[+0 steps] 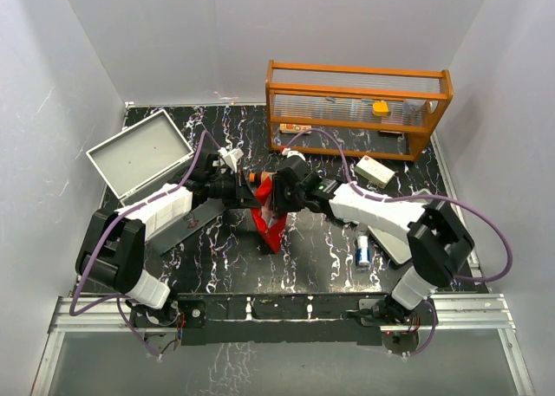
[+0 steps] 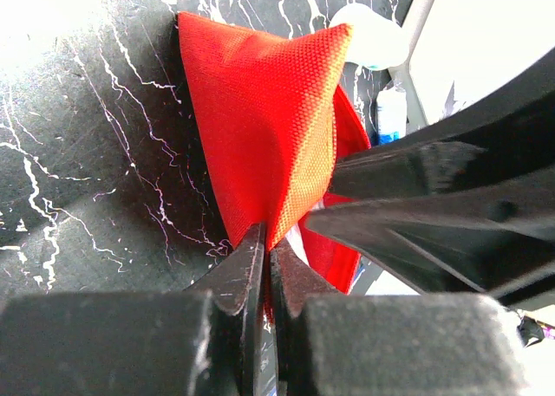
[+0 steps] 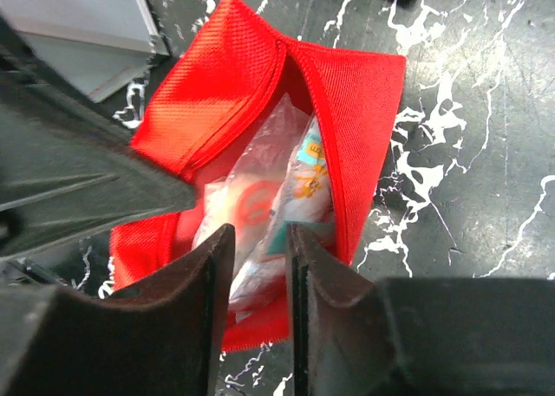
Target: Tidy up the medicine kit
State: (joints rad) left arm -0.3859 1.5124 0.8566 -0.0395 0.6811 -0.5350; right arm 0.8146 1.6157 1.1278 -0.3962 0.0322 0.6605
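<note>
Planner: Where does the medicine kit (image 1: 139, 158) lie from the red pouch (image 1: 270, 221)?

Spotter: Left of the pouch and farther back on the desk (image 1: 303, 266), well apart from it. It lies open, with the inside facing up. Its long axis runs on a slant, from near-left to far-right.

Planner: Which arm is nearer to it?

Spotter: The left one. Its forearm passes right over the kit on the way to the pouch. The right arm would have to cross over the pouch to reach it.

Planner: And the left claw (image 2: 267, 240)?

Spotter: Pressed together on a fold of the pouch's red fabric, lifting that side into a peak.

Planner: The right claw (image 3: 256, 240)?

Spotter: At the pouch's open mouth, pointing in. Its fingers are only a little apart, with the clear packets (image 3: 290, 188) between them. It looks to be opening, not pinching the packets, though I can't see the contact itself.

Planner: So whatever comes out has to go left and back from the pouch.

Spotter: That's my reading. The right arm would have the long way round.
</note>
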